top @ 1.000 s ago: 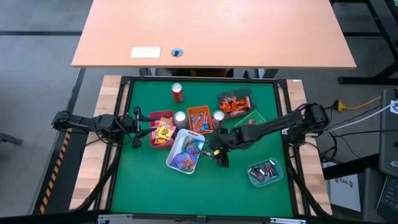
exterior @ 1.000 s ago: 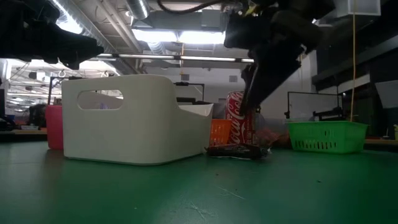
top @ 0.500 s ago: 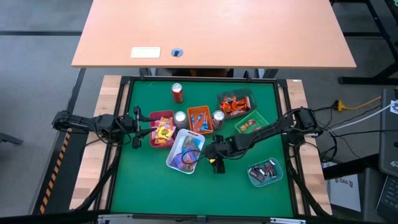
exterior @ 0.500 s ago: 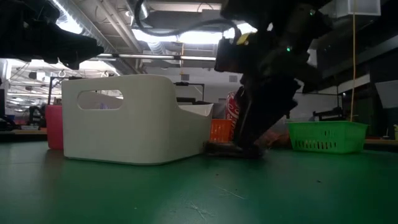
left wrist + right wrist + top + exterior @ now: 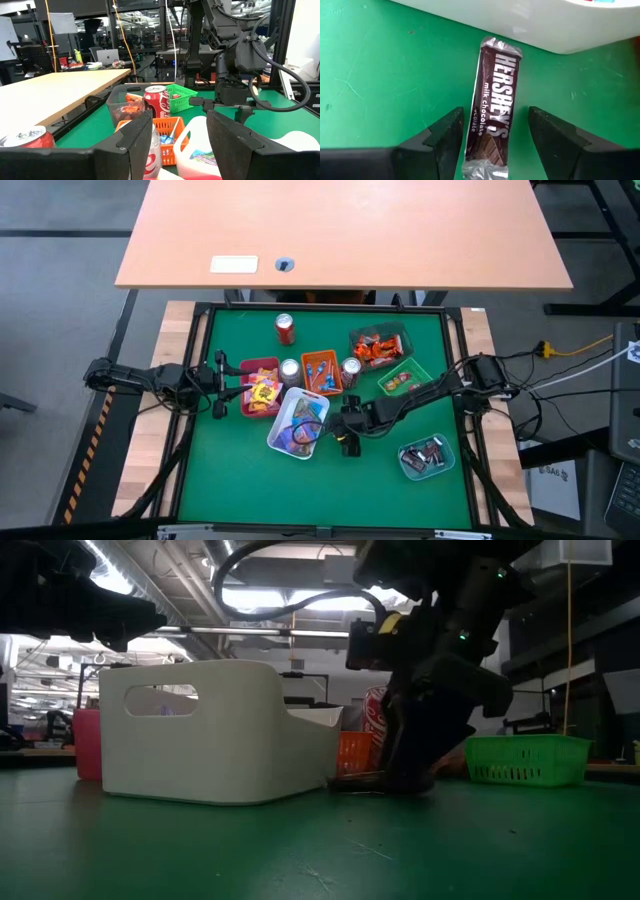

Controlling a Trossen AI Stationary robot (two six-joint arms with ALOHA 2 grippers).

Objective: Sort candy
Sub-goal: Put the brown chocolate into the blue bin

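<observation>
A dark Hershey's milk chocolate bar [image 5: 492,107] lies flat between the released right pincer [image 5: 495,137]; the white tray [image 5: 297,425] at its 9 o'clock holds candies.

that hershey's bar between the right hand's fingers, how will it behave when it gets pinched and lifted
The Hershey's bar lies flat on the green table, so it probably won't roll or tip. Its slim slab shape suggests it is stiff and light, though a hard pinch might snap it. The glossy wrapper with crimped ends looks slippery, so the open right hand straddling it could let it slide.
</observation>
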